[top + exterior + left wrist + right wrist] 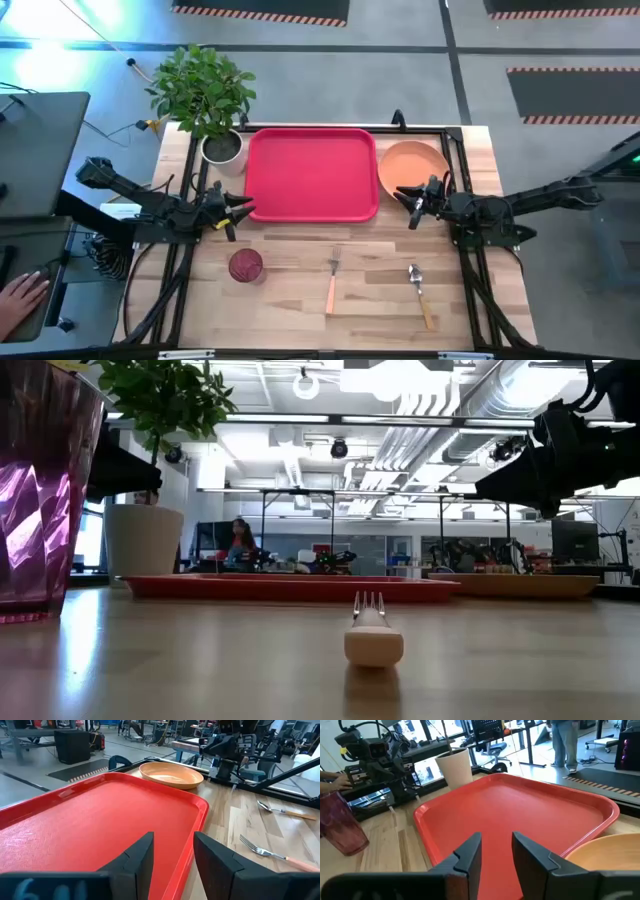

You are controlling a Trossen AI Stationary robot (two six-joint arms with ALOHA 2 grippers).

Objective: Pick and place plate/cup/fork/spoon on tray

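The red tray (311,172) lies at the table's far middle. The orange plate (412,166) rests on the table just right of it. The dark red cup (245,265) stands upright at the near left. The fork (332,281) and the spoon (420,290) lie flat near the front edge. My left gripper (247,211) hovers open and empty at the tray's left near corner. My right gripper (404,199) hovers open and empty at the plate's near edge, by the tray's right near corner.
A white plant pot (222,149) with a leafy plant stands at the tray's far left corner. A person's hand (18,300) shows left of the table. Bare wood lies between the tray and the cutlery.
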